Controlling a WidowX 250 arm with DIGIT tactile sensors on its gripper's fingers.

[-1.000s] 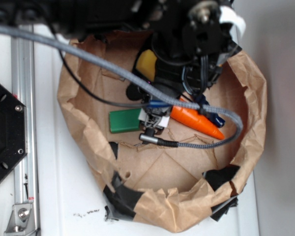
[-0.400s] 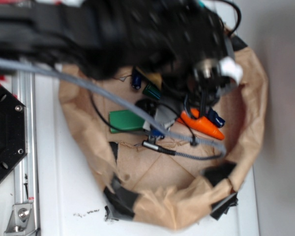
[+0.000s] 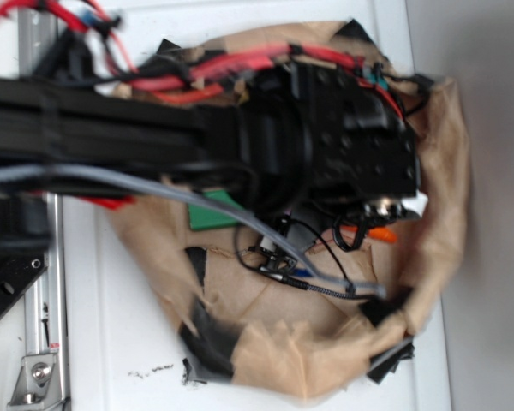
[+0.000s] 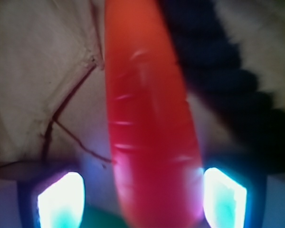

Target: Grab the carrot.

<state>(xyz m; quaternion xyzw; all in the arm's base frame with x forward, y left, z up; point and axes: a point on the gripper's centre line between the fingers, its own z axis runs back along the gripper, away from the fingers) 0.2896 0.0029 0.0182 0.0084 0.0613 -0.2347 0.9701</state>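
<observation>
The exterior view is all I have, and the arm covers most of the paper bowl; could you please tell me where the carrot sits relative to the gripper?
Observer: In the wrist view the carrot runs lengthwise through the middle of the picture, between the two glowing fingertips of the gripper.
Operator: Thank you. Are the fingers touching it yet?
Observer: The right fingertip looks close against it; on the left, a gap shows beside the carrot. The picture is blurred, so contact is uncertain.
Operator: What lies under it?
Observer: Creased brown paper to its left, with a dark blue, ridged object to its right.
</observation>
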